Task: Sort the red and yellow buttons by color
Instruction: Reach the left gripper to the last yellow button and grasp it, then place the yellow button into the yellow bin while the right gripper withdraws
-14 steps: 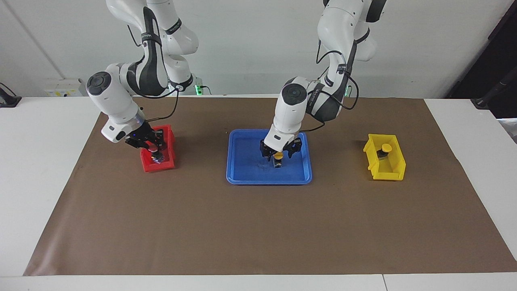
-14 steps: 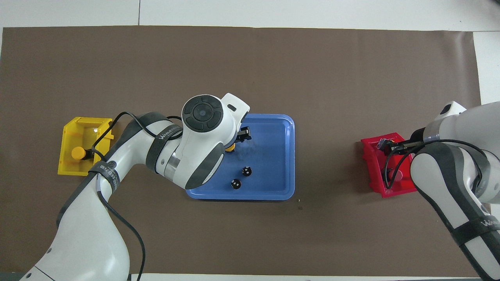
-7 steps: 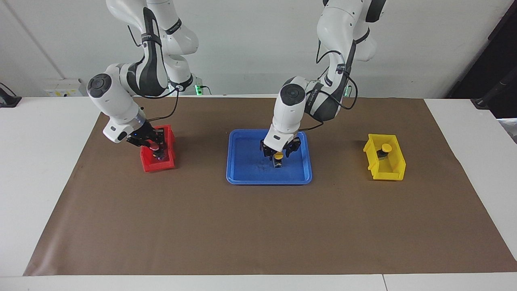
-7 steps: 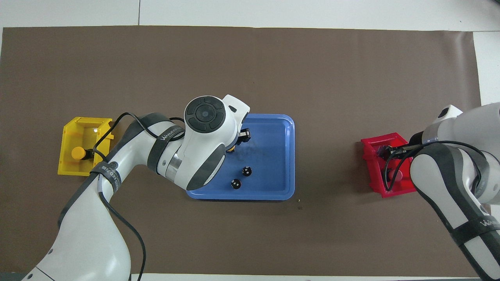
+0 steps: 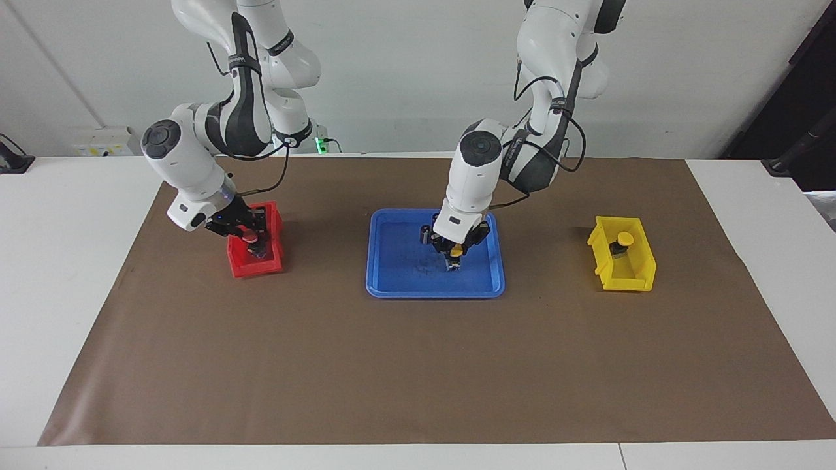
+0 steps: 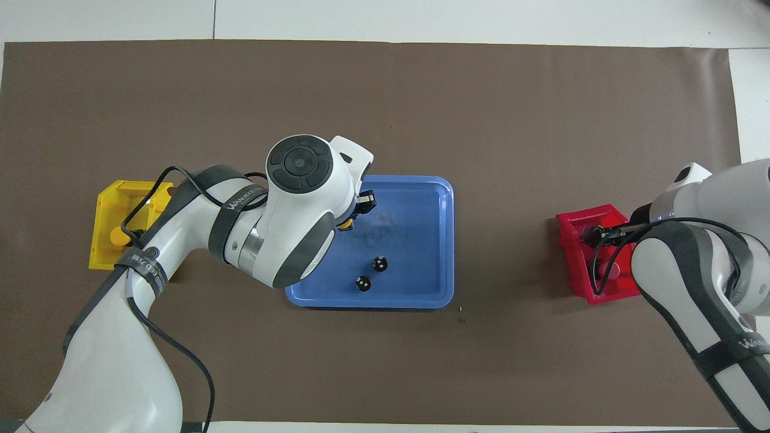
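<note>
Our left gripper (image 5: 456, 251) grips the yellow-capped button (image 5: 455, 249) over the blue plastic tray (image 5: 392, 287); our right gripper (image 5: 251, 239) holds a red-capped button (image 5: 249, 237) over the red bin (image 5: 274, 264), sorting by colour.

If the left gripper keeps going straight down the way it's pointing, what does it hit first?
Most likely the yellow button right under the left gripper, then the blue tray floor. Whether the fingers already touch the button is unclear.
</note>
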Controlling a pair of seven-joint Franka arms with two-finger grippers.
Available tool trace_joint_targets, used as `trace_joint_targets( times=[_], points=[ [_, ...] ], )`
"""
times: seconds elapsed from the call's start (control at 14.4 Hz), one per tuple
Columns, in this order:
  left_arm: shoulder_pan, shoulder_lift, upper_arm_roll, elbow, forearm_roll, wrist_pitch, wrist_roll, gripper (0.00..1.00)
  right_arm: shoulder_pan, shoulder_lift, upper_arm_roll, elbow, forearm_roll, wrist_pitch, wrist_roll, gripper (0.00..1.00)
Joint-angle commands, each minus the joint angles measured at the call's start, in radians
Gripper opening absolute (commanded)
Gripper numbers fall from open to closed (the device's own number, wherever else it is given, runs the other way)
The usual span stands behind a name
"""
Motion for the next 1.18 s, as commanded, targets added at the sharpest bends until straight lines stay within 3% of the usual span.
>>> trace_joint_targets(
  times=[0.0, 0.28, 0.49, 0.62, 0.76, 1.11],
  points=[
    [0.070, -0.098, 0.002, -0.001, -0.010, -0.132, 0.088, 0.01, -0.022, -0.018, 0.008, -0.007, 0.006, -0.007, -0.030, 0.69],
    [0.248, -0.224, 0.003, -0.008, -0.013, -0.312, 0.362, 0.01, -0.014, -0.008, 0.008, 0.080, -0.004, -0.079, -0.025, 0.70],
    [0.438, -0.246, 0.003, -0.013, -0.013, -0.352, 0.618, 0.01, -0.013, -0.005, 0.008, 0.186, -0.020, -0.168, -0.023, 0.77],
    [0.558, -0.246, 0.003, -0.015, -0.013, -0.343, 0.790, 0.01, -0.013, -0.005, 0.008, 0.256, -0.031, -0.228, -0.019, 0.84],
    [0.624, -0.245, 0.003, -0.025, -0.013, -0.321, 0.872, 0.01, -0.017, -0.005, 0.010, 0.316, -0.031, -0.277, -0.017, 1.00],
    [0.669, -0.229, 0.005, -0.126, -0.012, -0.146, 0.918, 0.01, -0.013, -0.018, 0.007, 0.509, -0.057, -0.501, 0.047, 1.00]
  ],
)
